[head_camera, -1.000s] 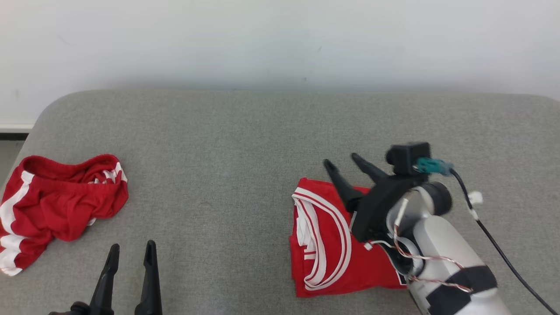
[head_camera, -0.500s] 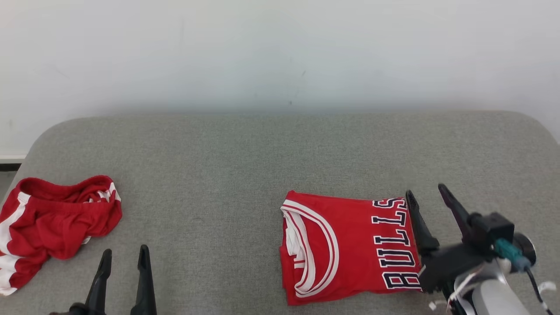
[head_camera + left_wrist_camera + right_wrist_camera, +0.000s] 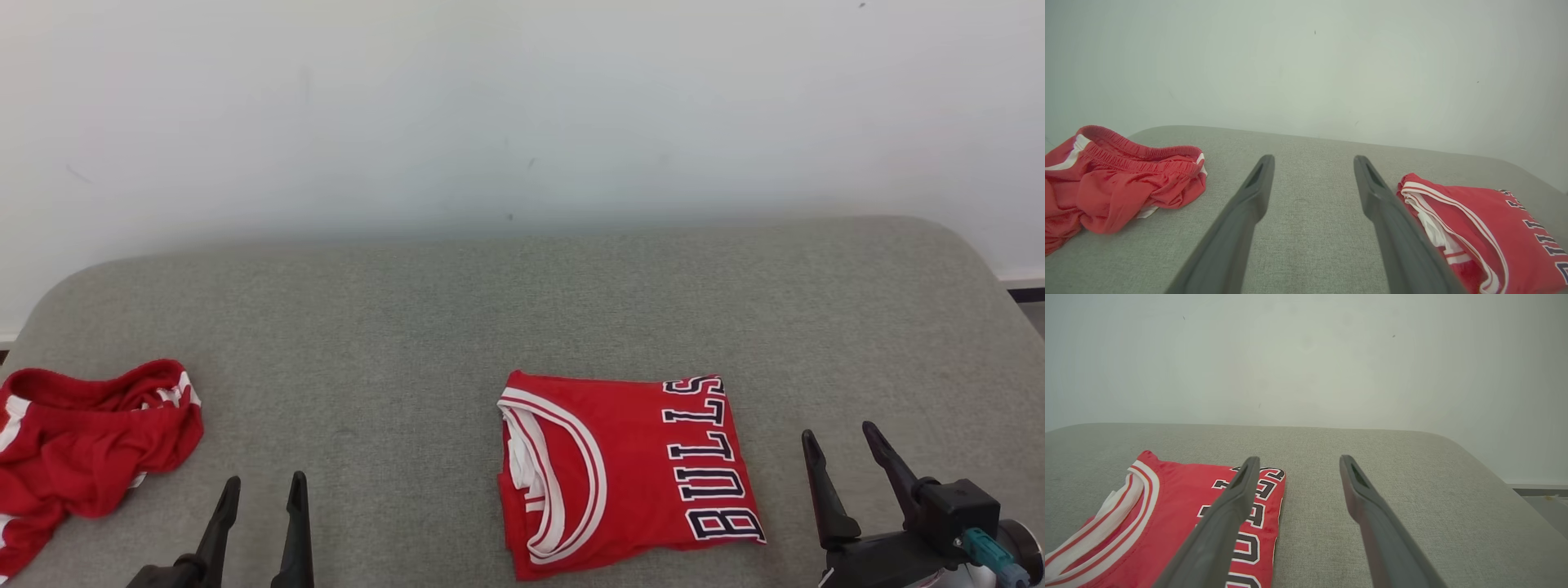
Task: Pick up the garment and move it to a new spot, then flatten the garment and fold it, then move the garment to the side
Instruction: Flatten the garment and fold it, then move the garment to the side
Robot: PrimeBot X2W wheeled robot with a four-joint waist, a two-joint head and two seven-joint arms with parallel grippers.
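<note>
Head view: the folded red Bulls jersey [image 3: 620, 474] lies near the counter's [image 3: 408, 327] front edge, right of middle, with crumpled red shorts [image 3: 90, 441] at the left edge. Left wrist view: left hand [image 3: 265, 482] wide, empty, bare counter ahead. Right wrist view: right hand [image 3: 839, 434] wide, empty, clear of the jersey's lettered edge.

The head camera is looking forward and down from above the grey bench [image 3: 408, 310], with the white wall [image 3: 490, 98] behind. The left wrist camera is sitting low and close over the bench, facing the wall along the left claw [image 3: 1313, 159]. The right wrist camera is doing likewise along the right claw [image 3: 1299, 458]. All three are taking in the folded jersey [image 3: 629, 465]. The head and left wrist views are sharing the red shorts [image 3: 90, 441].
</note>
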